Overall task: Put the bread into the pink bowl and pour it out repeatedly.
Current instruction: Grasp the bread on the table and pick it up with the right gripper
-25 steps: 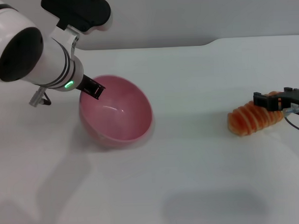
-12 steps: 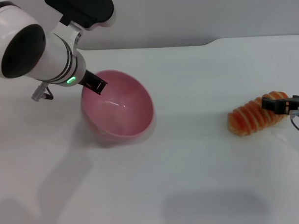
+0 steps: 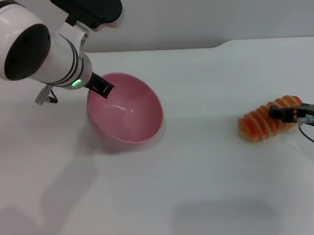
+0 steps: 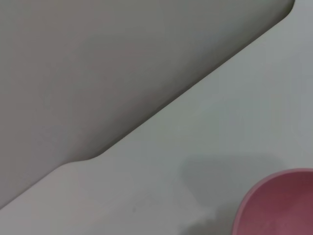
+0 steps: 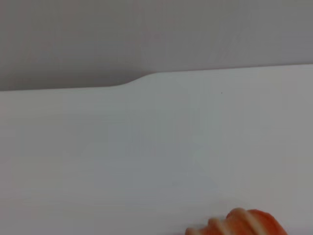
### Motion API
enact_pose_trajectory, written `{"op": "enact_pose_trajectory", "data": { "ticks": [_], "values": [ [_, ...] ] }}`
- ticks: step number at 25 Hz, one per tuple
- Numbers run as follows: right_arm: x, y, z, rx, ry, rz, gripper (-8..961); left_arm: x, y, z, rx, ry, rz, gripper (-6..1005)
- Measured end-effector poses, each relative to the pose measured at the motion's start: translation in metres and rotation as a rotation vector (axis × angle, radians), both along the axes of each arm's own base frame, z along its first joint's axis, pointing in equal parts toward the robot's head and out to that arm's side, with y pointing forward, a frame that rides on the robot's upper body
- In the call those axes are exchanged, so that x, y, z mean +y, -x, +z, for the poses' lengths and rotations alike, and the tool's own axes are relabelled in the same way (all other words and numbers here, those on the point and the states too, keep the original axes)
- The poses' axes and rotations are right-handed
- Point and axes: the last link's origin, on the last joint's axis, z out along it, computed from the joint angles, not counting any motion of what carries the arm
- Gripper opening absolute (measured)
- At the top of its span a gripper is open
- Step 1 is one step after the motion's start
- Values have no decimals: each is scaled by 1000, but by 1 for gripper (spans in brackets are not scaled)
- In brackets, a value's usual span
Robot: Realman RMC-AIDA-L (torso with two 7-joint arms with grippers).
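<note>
On the white bench (image 3: 201,188), the bread (image 3: 265,122) lay on its side toward the robot's right, well apart from the pink bowl (image 3: 125,116). The right tool (image 3: 287,113) sat at the loaf's outer end, a dark finger across the top of it; whether it was apart or together I could not tell. In the right wrist view only the rounded orange end of the loaf showed at the edge. Farther back and to the left, the bowl stood tipped, its glossy inside turned toward the bread. The left tool (image 3: 100,89) was clamped on the bowl's rim at its far left side.
</note>
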Motion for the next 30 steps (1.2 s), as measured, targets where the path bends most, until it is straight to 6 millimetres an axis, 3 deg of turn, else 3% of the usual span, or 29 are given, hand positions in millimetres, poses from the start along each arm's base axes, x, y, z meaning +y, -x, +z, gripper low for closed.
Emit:
{"op": "enact_pose_trajectory", "data": {
  "ticks": [8,17,25,27,30],
  "values": [
    [6,-5,-6,-29,36,-15,805,0,0,0,1,0,-1,38],
    [6,0,-9,-68,59,16,631,2,-2,1,-3,-7,-13,39],
    [11,23,-3,-74,49,100,549,2,-5,-4,-13,-2,-34,39],
    [12,26,-2,-82,52,116,454,1,-6,-4,-15,-1,-33,40],
    [11,33,0,-83,48,144,428,1,-5,-5,-19,-3,-28,40]
  ]
}}
